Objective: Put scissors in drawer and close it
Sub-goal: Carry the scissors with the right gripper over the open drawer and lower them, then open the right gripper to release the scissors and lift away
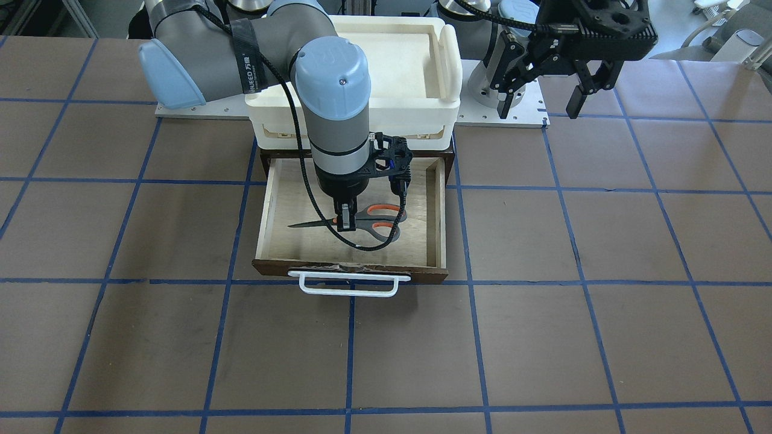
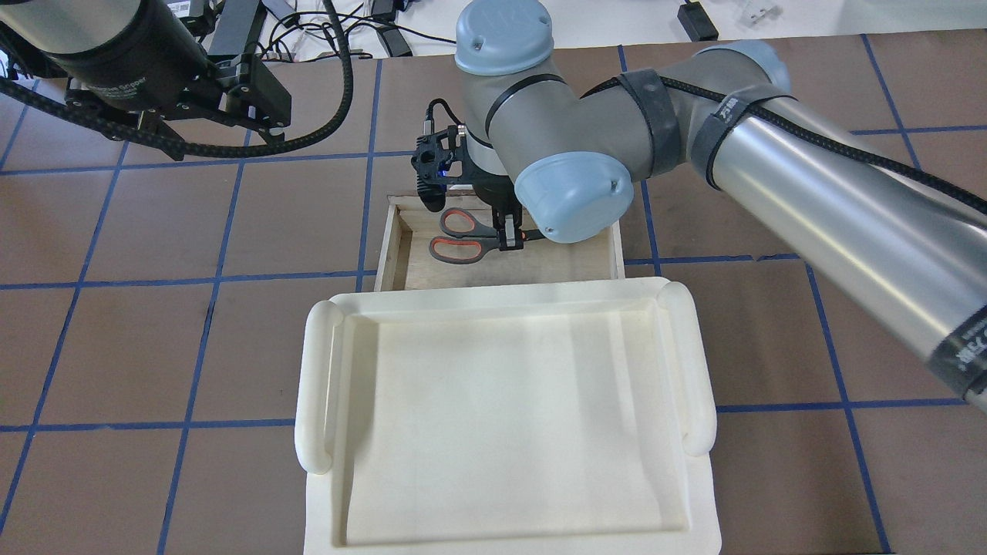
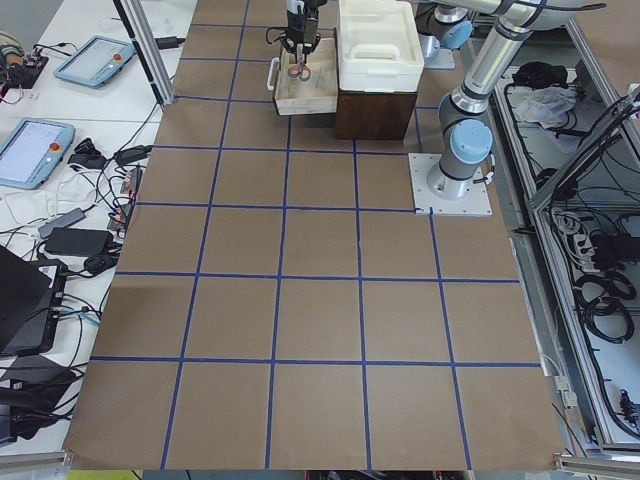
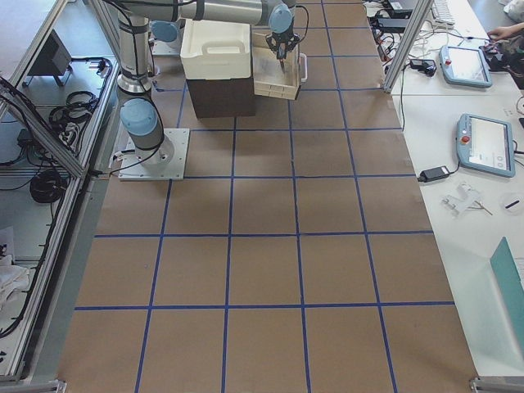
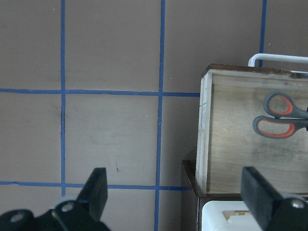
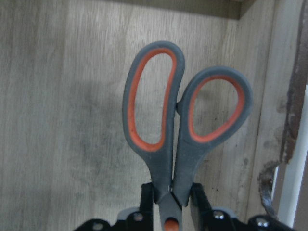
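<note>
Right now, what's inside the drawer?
The scissors, gripped near the pivot by the right hand, are all that shows in the drawer, above its plywood floor. The arm and the white bin cover parts of it; whether the scissors touch the wood can't be told.

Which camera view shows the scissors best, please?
The right wrist view: the scissors fill it, in the right gripper. Front-facing adds the blades; overhead and left wrist show mainly handles; the side views, specks.

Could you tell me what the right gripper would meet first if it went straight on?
Most likely the plywood floor of the drawer, directly beneath the right gripper; the scissors it grips would touch first.
</note>
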You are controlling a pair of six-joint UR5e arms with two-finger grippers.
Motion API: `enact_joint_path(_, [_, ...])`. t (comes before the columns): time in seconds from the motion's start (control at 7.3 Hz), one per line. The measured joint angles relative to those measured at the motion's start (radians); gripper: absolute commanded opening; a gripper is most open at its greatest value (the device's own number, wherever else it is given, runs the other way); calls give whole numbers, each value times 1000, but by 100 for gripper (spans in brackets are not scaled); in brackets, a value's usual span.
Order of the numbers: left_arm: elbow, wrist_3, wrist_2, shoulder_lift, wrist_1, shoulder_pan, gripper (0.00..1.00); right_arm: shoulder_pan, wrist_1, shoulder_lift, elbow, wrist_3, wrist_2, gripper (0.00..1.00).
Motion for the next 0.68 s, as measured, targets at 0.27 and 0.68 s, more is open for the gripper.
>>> enact_joint_path(0.27, [0,0,0,0,0,0,100,1,9,6,5,6,0,69])
enact_joint_path(0.68, [0,0,0,0,0,0,100,2,6,1,5,66,14,100])
